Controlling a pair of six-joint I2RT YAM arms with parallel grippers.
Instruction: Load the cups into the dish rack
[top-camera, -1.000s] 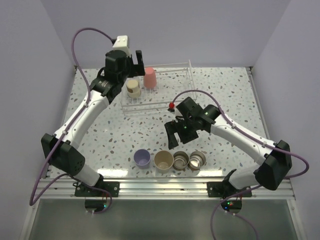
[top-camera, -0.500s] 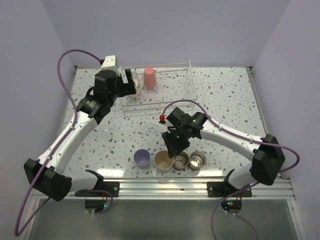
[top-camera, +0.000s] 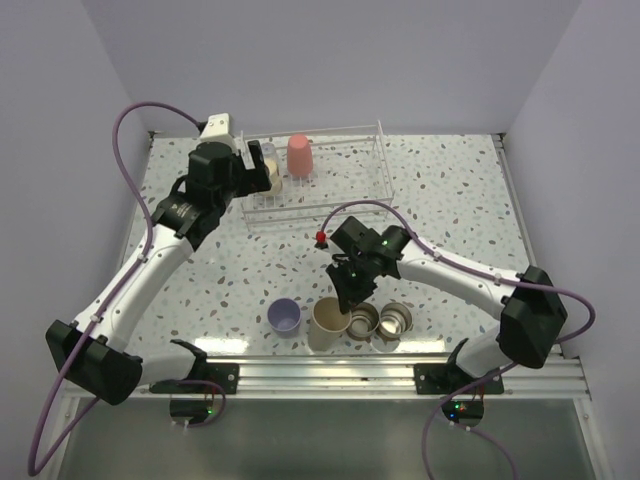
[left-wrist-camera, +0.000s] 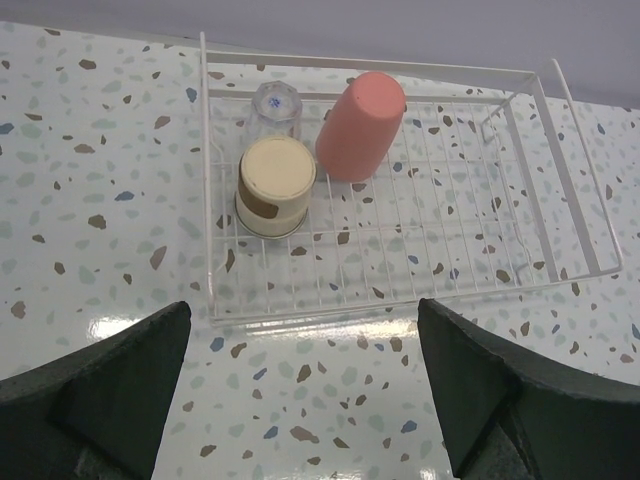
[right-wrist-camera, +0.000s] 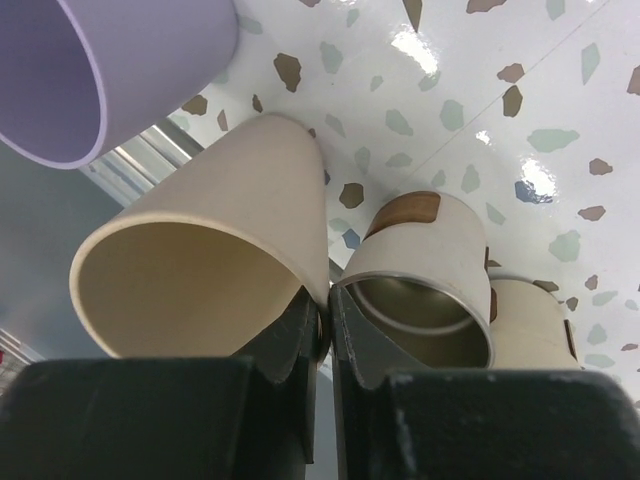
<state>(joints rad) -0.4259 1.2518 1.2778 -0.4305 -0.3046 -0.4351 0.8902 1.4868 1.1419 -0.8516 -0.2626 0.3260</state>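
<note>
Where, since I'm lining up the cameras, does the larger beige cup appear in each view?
Top external: beige cup low centre, near the front edge, right of the lavender cup, under the right gripper.
Left wrist: not in it.
Right wrist: the cup left of centre, tilted, rim pinched by that gripper.
Shared landmark: the speckled table, in all three.

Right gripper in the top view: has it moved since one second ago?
Yes. The right gripper moved nearer, away from the clear wire dish rack, onto the rim of the large beige cup.
</note>
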